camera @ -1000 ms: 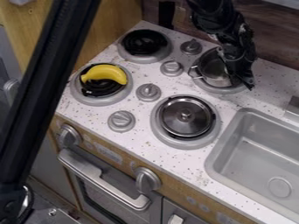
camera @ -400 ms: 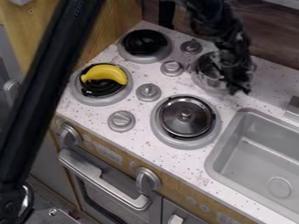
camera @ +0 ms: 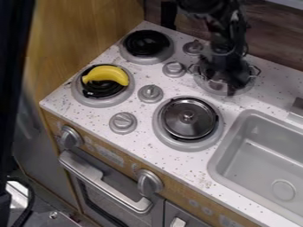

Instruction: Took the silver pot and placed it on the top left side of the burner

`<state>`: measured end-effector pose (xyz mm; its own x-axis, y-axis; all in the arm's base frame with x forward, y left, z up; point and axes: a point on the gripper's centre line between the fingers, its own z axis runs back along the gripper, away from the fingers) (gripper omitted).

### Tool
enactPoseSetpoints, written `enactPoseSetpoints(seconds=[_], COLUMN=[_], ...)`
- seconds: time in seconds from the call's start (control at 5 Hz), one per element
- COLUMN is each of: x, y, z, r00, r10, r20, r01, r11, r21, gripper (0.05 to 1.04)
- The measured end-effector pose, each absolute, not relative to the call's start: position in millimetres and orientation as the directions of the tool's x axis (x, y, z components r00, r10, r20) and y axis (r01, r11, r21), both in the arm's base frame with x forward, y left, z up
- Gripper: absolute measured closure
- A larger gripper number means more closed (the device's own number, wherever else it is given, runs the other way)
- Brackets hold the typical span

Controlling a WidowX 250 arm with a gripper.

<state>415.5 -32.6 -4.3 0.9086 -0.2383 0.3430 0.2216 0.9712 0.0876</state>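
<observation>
**Silver pot at the upper right burner, black gripper right down over it**

There's faint print on the wooden front panel [camera: 109, 155] below the counter, too small for me to make out.

The silver pot [camera: 206, 76] is over at the upper right burner [camera: 207, 87], one handle poking out on each side. The gripper [camera: 233, 88] hangs down over its middle and hides much of it, so I can't see what's inside. I can't tell whether the jaws are apart, together or clamped on the pot either.

Nearer me, a round metal lid [camera: 188, 118] with a little knob in its middle sits on the lower right burner [camera: 184, 145]. The grey sink [camera: 216, 166] is just to the right, with a round drain [camera: 283, 189] in its floor. A yellow banana [camera: 106, 73] lies across the lower left burner [camera: 100, 103], and the upper left burner [camera: 146, 59] shows its black top.

A second ago the pot looked tipped, with the gripper at its right side; now it looks more level and both handles show. The gripper has shifted a bit to the left, in over the pot. The long dark bar [camera: 13, 88] that slanted across the left of the view has slid out to the edge. The banana and the metal lid haven't budged.
</observation>
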Motion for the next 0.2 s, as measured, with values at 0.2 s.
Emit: enactPoseSetpoints(seconds=[0.2], x=[381.3], y=[-33.8], z=[-11.5], r00=[0.968], r10=[-0.173], r20=[0.183], r01=[0.170], r11=[0.985], r21=[0.031], gripper=[0.084])
